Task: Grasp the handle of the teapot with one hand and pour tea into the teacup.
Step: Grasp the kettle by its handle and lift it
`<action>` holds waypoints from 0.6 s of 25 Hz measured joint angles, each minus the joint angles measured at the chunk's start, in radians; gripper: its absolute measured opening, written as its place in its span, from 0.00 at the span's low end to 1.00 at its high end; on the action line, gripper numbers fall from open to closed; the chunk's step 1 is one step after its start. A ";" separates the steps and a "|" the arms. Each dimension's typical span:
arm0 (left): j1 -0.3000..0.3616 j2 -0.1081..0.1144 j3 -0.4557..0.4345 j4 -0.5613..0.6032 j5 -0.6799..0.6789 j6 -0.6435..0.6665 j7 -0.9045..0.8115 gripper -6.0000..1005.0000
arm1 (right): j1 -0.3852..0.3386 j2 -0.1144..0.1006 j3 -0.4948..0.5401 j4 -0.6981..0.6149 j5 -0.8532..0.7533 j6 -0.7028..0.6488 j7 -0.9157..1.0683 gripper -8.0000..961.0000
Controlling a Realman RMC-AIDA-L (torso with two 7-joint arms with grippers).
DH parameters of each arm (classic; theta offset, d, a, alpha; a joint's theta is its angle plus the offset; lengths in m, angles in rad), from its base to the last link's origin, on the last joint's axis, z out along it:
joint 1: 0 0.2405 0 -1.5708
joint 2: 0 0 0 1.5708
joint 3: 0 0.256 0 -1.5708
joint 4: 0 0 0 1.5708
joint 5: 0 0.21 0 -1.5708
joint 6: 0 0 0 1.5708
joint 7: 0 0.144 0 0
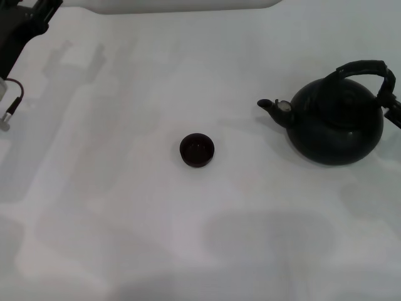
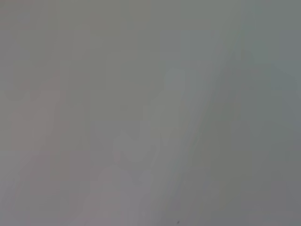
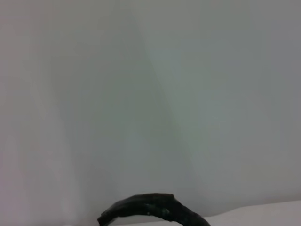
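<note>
The white table (image 1: pixel 125 219) carries the teapot (image 1: pixel 335 125), its handle (image 1: pixel 366 69) beside the right gripper (image 1: pixel 395 110); finger state cannot be told. The teacup (image 1: pixel 197 150) sits well toward the spout side. The left gripper (image 1: pixel 28 22) is parked far off.

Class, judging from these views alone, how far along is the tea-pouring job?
Nothing looks done. The teapot stands upright on the table, its spout facing the teacup, which sits apart from it. The right gripper is at the handle, grip unclear; the left gripper is parked far away. Lifting and pouring remain.
</note>
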 joint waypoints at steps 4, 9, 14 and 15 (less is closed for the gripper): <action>0.006 -0.001 -0.002 -0.001 0.000 -0.004 0.000 0.80 | 0.034 0.018 0.007 0.000 0.002 -0.046 -0.010 0.91; 0.007 -0.001 0.001 -0.009 -0.001 -0.007 0.000 0.81 | 0.062 0.036 0.010 0.001 0.008 -0.108 -0.013 0.91; 0.007 -0.001 -0.003 -0.013 -0.002 -0.009 0.000 0.81 | 0.057 0.037 0.011 0.002 0.008 -0.108 -0.014 0.91; 0.007 -0.001 -0.004 -0.013 -0.002 -0.009 0.001 0.81 | 0.054 0.038 0.013 0.001 0.009 -0.108 -0.014 0.91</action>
